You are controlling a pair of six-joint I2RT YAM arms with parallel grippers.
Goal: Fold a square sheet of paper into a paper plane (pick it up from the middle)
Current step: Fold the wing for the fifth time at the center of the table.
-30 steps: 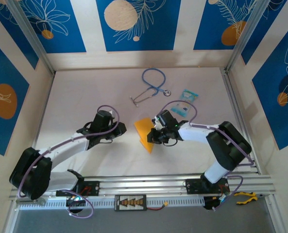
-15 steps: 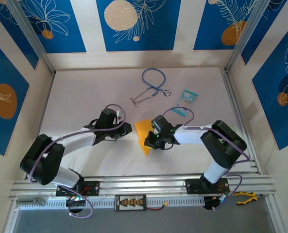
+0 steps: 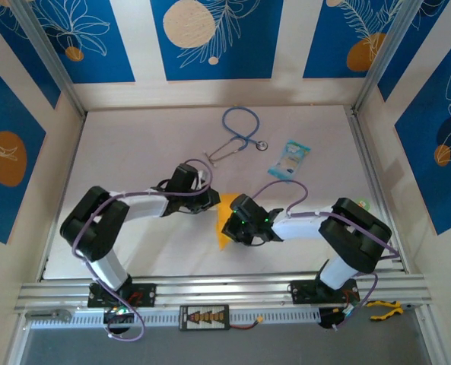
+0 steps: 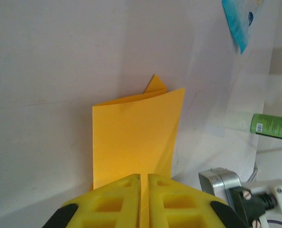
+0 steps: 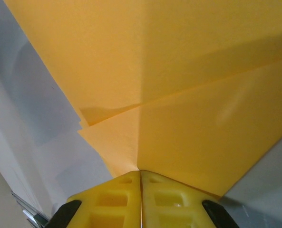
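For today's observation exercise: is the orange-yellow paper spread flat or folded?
Folded: the orange-yellow paper shows overlapping layers meeting at a crease, with another flap peeking out behind.

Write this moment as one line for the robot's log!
left gripper: closing at orange paper | right gripper: shut on same paper | paper: partly folded | stethoscope, blue packet: apart, at back

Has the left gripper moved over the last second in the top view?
Yes. The left gripper has shifted right, closer under the blue-tubed stethoscope, and is now closing at the folded orange-yellow paper sheet.
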